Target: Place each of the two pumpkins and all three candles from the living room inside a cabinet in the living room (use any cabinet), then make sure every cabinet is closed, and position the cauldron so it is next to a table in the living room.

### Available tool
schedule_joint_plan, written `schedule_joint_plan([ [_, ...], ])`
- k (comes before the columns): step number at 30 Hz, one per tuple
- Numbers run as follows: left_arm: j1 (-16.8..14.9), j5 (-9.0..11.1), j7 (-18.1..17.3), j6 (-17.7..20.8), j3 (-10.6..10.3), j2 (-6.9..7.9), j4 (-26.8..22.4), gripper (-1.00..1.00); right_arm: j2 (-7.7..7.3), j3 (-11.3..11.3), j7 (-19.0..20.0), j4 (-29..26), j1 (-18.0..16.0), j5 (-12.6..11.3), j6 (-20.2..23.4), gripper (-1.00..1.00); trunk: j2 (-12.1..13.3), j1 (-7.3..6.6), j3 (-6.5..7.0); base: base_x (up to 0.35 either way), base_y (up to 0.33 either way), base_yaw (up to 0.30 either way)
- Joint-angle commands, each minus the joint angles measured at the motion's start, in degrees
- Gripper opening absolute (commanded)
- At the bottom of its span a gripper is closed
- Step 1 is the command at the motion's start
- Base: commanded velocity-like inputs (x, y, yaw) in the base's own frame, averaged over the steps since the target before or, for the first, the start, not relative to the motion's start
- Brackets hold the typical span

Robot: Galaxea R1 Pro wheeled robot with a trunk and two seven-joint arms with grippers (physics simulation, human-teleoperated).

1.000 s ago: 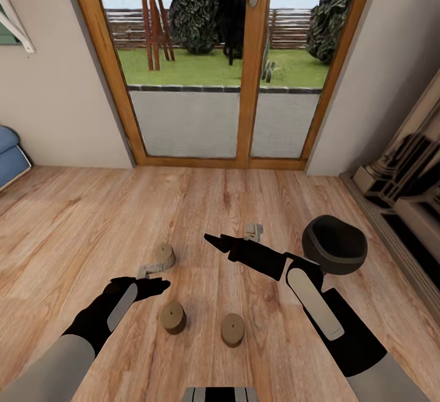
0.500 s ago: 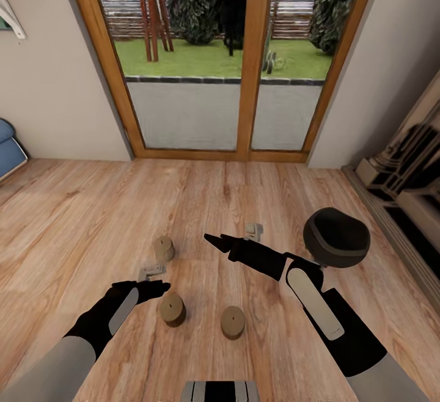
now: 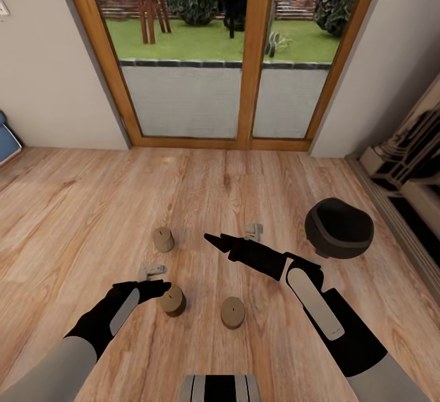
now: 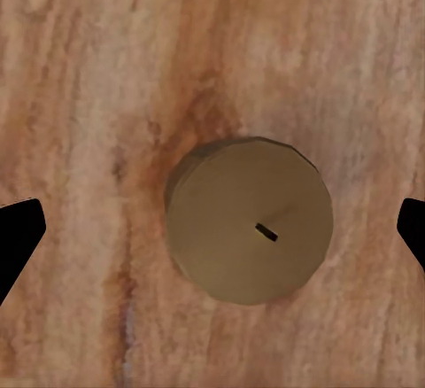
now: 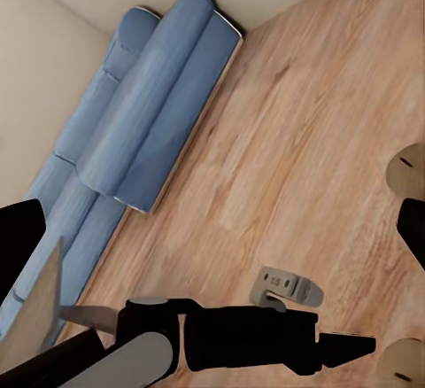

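The left gripper [image 4: 212, 228], jaws spread wide, hangs directly above an upright candle [image 4: 250, 221] on the wooden floor [image 3: 256, 176] (right gripper [image 3: 211, 240], apparently open, is farther off).

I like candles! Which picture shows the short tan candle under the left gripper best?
The left wrist view: the short tan candle is close, wick visible. The head view shows it small beside the left gripper.

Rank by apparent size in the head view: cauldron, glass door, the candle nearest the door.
1. Glass door, largest by far.
2. Cauldron.
3. Candle nearest the door, smallest.
The door stands farthest from the camera yet looks biggest, so the order is safe.
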Motion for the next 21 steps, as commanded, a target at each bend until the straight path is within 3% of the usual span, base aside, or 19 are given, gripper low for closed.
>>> schedule_joint_plan([
  [1,-0.02,0.6,0.43,0.15,-0.31,-0.03,-0.09,1.0,-0.03,0.03,-0.02,-0.02,-0.04,-0.29,0.2,1.0,-0.03,0.01,-0.27,0.0,0.0,0.0],
  [8,-0.01,0.63,0.44,0.13,-0.63,-1.02,-0.09,1.0,-0.03,0.03,-0.02,-0.02,-0.04,-0.29,0.16,1.0,-0.13,0.19,-1.82,0.0,0.0,0.0],
  [14,-0.01,0.53,0.5,0.13,-3.12,-1.76,-0.09,1.0,-0.03,0.03,-0.05,-0.02,-0.04,-0.24,0.06,1.0,-0.21,0.35,-3.15,0.0,0.0,0.0],
  [21,-0.02,0.56,0.55,0.13,-3.42,-1.75,-0.16,1.0,-0.03,0.03,-0.17,0.06,-0.04,-0.2,-0.03,1.0,-0.21,0.35,-3.15,0.0,0.0,0.0],
])
